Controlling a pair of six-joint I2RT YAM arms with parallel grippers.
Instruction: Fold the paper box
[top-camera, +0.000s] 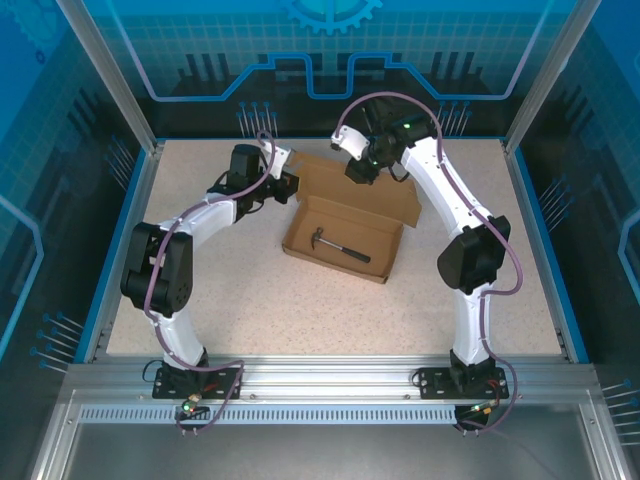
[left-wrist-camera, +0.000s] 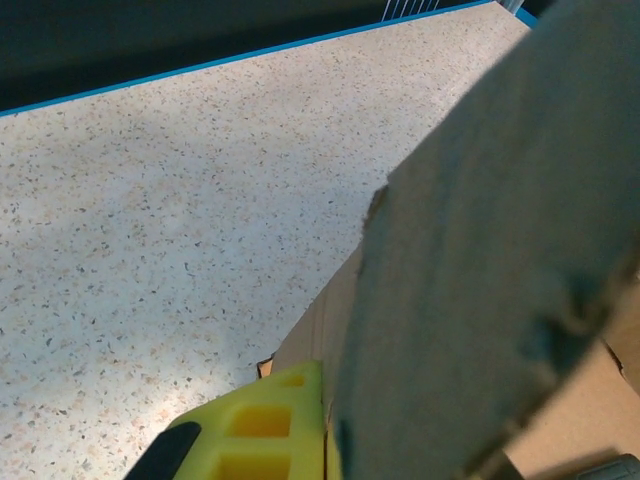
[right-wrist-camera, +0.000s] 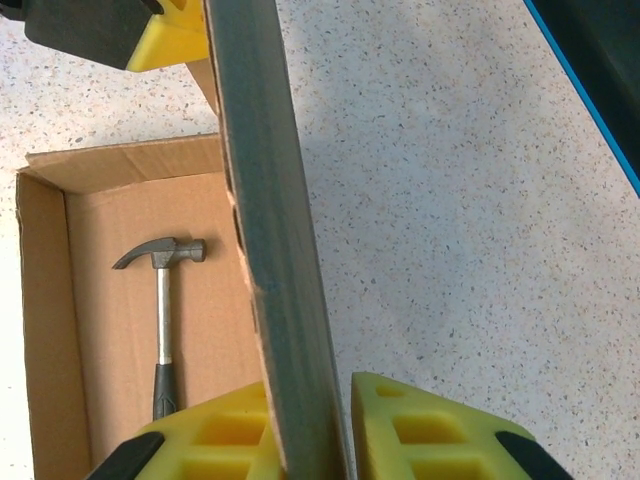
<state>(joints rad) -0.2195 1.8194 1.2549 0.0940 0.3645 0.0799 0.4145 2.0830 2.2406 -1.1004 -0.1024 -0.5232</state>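
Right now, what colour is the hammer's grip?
Black, on the hammer; clearest in the right wrist view.

We're looking at two white-shelled arms here, left arm and right arm. Both have chunky black joints, purple cables looping along them and black base plates. The end effector fingers are yellow and waffle-patterned, with black further back. Maybe a green LED by the right wrist, hard to tell.

A robot lab cell; aluminium frame, blue printed walls, speckled table.
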